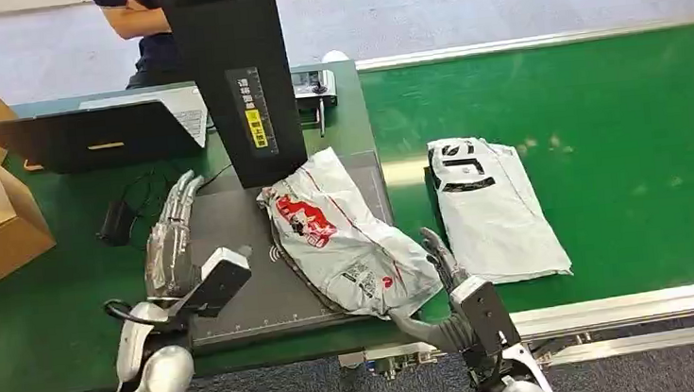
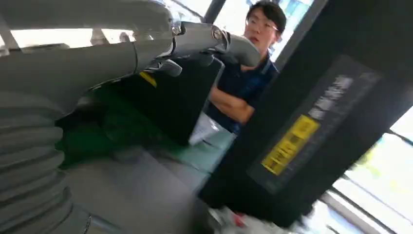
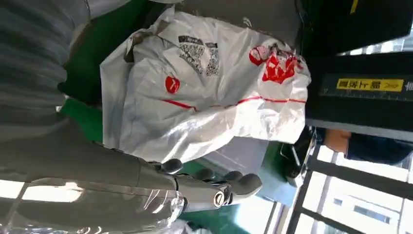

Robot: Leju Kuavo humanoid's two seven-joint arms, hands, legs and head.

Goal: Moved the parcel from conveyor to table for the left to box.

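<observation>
You saw the red-printed white parcel [image 1: 347,239] with QR labels on the table's right edge; left hand [image 1: 172,240] and right hand [image 1: 444,265] were spread, empty.

The head camera looks from high down and forward over the green table [image 1: 50,307] and the conveyor [image 1: 622,134]. The left wrist camera sits close behind the left hand [image 2: 214,41] and faces low across the table toward the black post [image 2: 311,136] and a seated person [image 2: 243,87]. The right wrist camera, turned on its side, is very near the red-printed parcel [image 3: 209,83]. All three views share the black post with its yellow label [image 1: 257,128].
</observation>
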